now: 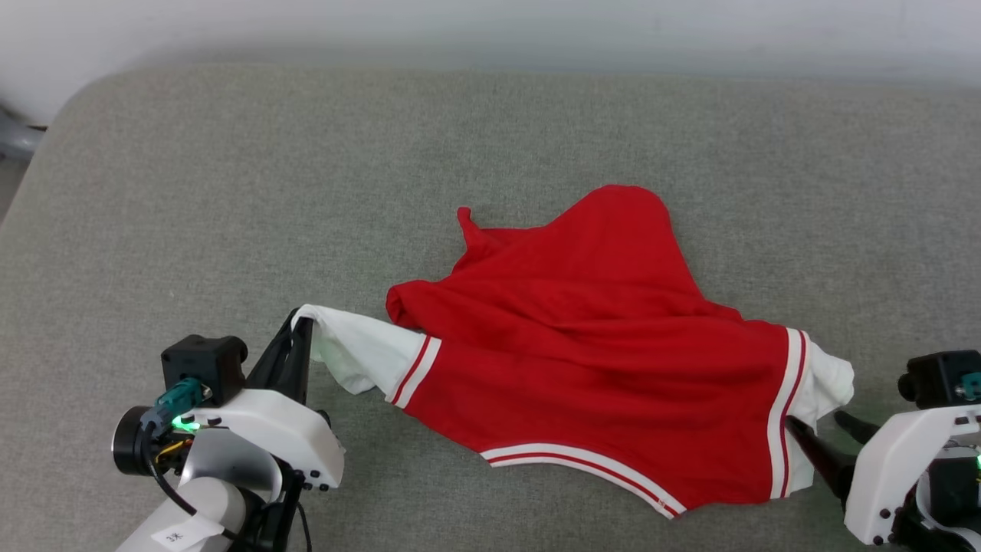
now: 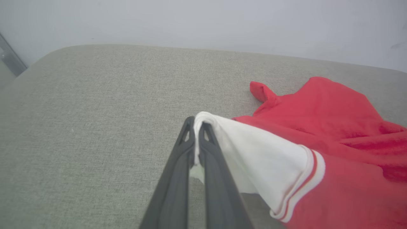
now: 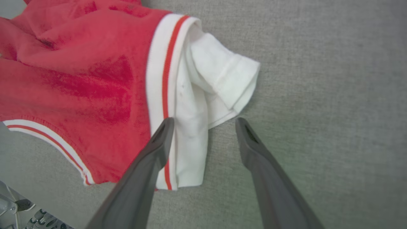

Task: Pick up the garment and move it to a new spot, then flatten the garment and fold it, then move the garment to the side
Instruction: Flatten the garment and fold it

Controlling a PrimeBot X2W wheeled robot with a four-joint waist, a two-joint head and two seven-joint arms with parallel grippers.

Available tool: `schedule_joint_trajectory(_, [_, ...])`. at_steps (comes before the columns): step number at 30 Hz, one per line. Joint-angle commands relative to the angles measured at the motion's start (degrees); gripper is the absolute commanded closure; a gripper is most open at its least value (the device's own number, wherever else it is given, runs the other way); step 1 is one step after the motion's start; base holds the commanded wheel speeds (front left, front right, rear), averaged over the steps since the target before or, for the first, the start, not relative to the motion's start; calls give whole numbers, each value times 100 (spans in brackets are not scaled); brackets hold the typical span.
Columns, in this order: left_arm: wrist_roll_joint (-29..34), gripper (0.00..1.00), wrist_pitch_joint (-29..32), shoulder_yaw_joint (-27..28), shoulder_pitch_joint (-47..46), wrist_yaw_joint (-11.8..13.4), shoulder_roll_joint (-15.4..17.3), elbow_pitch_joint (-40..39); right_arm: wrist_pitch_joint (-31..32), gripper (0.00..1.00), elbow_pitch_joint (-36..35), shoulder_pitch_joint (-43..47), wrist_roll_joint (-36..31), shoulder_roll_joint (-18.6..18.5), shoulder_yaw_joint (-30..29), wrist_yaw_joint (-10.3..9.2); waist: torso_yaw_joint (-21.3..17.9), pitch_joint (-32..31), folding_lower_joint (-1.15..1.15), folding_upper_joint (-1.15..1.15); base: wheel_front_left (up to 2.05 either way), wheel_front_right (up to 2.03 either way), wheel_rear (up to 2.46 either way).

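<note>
The left gripper (image 1: 303, 323) pinched the garment (image 1: 582, 337) by one sleeve (image 1: 360, 356); the right gripper (image 1: 814, 420), spread astride the other, likely needed to close squarely.

In the left wrist view the jersey (image 2: 334, 143) runs off the right edge; the left claw (image 2: 197, 123) hides its sleeve tip.

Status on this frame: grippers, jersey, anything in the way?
Left gripper shut on jersey, at one white sleeve. Right gripper open at the other sleeve. Rumpled on grey cushion. No obstruction seen.
</note>
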Motion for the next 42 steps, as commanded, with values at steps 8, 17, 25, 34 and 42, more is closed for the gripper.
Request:
schedule_joint_trajectory(8, [-56, 100, -211, 34, -234, -132, -196, 207, 450, 47, 958, -108, 237, -232, 821, -4, 130, 393, -1, 0, 0, 0, 0])
schedule_joint_trajectory(17, [-129, 100, -340, 63, -116, -187, -231, 355, 101, 100, 869, -352, 461, -465, 865, -8, 115, 131, -1, 0, 0, 0, 0])
schedule_joint_trajectory(25, [-174, 100, -336, 233, -148, -167, 7, 195, -320, 100, 132, -454, 283, -550, 456, -6, -63, -341, -1, 0, 0, 0, 0])
schedule_joint_trajectory(34, [-253, 100, 9, 465, -921, -409, 346, 147, -358, 100, -260, -1273, -39, -489, 254, -6, -367, -632, -1, 0, 0, 0, 0])
schedule_joint_trajectory(42, [-270, 100, 548, 357, -2468, -1001, 201, 974, -567, 100, 487, -3073, -411, -340, 499, -6, -583, -469, -1, 0, 0, 0, 0])
